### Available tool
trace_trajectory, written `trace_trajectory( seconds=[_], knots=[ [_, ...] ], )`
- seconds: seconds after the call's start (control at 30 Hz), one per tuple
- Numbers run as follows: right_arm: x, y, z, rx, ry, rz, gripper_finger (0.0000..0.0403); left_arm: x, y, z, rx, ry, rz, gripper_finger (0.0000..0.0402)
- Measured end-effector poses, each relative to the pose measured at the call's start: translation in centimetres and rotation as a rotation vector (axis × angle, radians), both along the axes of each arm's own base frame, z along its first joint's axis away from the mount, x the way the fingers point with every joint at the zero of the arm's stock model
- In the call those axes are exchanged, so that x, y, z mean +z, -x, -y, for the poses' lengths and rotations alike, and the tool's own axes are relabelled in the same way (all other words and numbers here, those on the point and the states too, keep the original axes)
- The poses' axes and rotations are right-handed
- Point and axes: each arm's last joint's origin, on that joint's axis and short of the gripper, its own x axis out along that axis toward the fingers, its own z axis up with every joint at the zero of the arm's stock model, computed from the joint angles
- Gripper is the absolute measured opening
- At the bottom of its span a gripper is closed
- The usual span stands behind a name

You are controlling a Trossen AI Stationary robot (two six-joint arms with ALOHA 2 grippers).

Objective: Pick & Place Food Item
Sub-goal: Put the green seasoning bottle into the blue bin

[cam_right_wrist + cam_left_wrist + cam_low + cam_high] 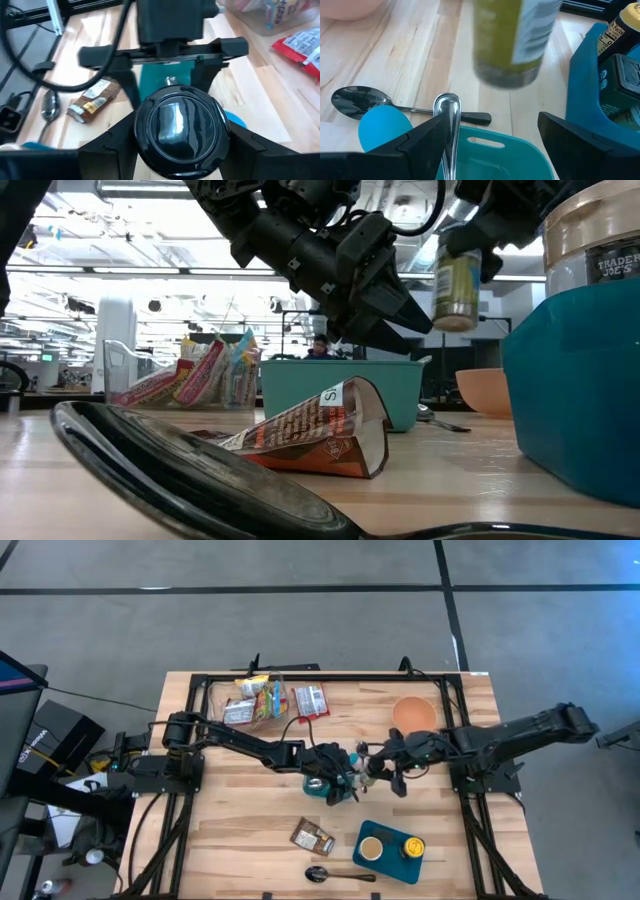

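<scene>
A jar [458, 285] with a black lid, greenish contents and a white label hangs in the air just right of a teal bin [340, 390]; my right gripper [372, 768] is shut on it. It shows blurred in the left wrist view [512, 40]. My left gripper [492, 120] stands open above the bin [325, 783], slanting down, with a shiny spoon's handle loose between its fingers. The spoon [447, 107] leans inside the bin [495, 155]. My right gripper pinches the jar at its top, one finger [112, 142] on either side of the black lid [176, 127]. The fingers come slanting down from the table's right. The jar hangs upright below them, lifted clear of the table.
A black spoon [355, 100] lies on the table beyond the bin, next to a blue round thing [382, 127]. An orange bowl [414, 713] stands far right, a clear box of snack packets [255, 700] far left. Near the front are a brown packet [312, 837], a spoon [340, 875] and a blue tray [390, 850] with jars.
</scene>
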Motion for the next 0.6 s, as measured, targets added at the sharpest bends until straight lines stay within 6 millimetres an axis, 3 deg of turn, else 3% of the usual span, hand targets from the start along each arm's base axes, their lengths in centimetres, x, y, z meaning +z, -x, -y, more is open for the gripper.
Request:
trace_trajectory(
  seconds=[0.6],
  knots=[
    [2.5,4.0,-4.4,0.177,-0.073,0.095,0.02,0.2,-0.2,0.0,0.01,0.018,0.029,0.0301]
  ],
)
